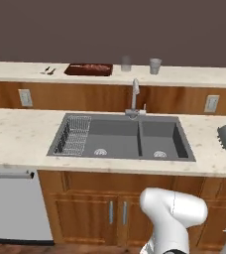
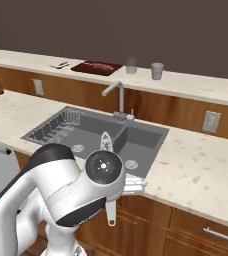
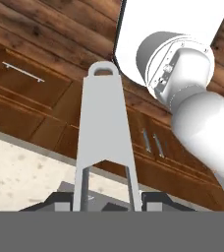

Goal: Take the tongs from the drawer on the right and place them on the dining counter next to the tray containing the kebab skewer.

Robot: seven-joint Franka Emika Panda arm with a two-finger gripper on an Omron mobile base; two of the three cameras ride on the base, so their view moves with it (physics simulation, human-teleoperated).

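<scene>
**A:** Tongs (image 3: 103,142) first. Where are they?

**B:** In the tool (image 3: 104,205). The hand view looks along them: two light-grey arms come up from the bottom edge and join in a flat blade with a small loop at its end. In the right base view the looped end (image 2: 110,212) hangs below the robot's wrist, in front of the lower cabinets, and the other end pokes up over the sink (image 2: 101,135).

**A:** How does the tool stand?

**B:** Closed on the tongs, around the middle of their length. The fingertips themselves are hard to make out at the bottom edge.

**A:** And the dining tabletop?

**B:** It runs along the far side (image 1: 194,75), beige speckled stone on a wood-panelled base. The tray (image 1: 88,69), dark reddish-brown, sits on it left of the middle, with something reddish lying in it. Two cups (image 1: 155,65) stand to its right, and small dark utensils (image 1: 48,71) lie just to its left.

**A:** The drawer?

**B:** A wooden front with a silver bar handle (image 2: 221,236) shows at the lower right under the near tabletop (image 2: 196,170). It looks closed.

**A:** How far are the tongs from the tray?

**B:** Well apart. The sink and the near tabletop lie between them.
</scene>
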